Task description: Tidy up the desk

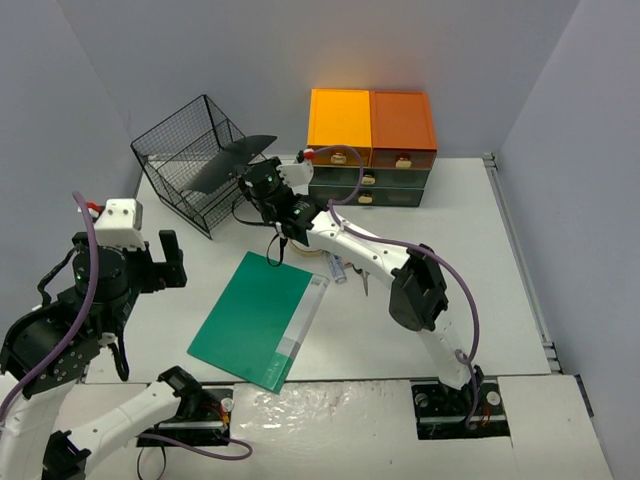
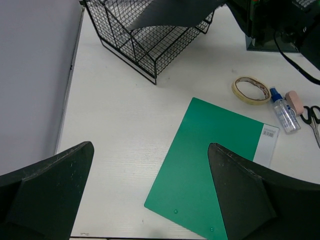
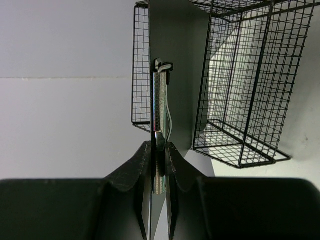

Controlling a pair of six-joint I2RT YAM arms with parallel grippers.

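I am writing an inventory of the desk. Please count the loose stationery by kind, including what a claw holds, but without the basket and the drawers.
folders: 2, the green folder and the dark folder in the right claw
tape roll: 1
small bottle: 1
pink eraser-like block: 1
scissors: 1
Total: 6

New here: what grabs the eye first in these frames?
The right gripper is shut on a dark clipboard, holding it at the black wire basket at far left. A bright green folder lies flat at the front edge of the white desk, left of the middle, and an orange-topped drawer unit stands at the back.
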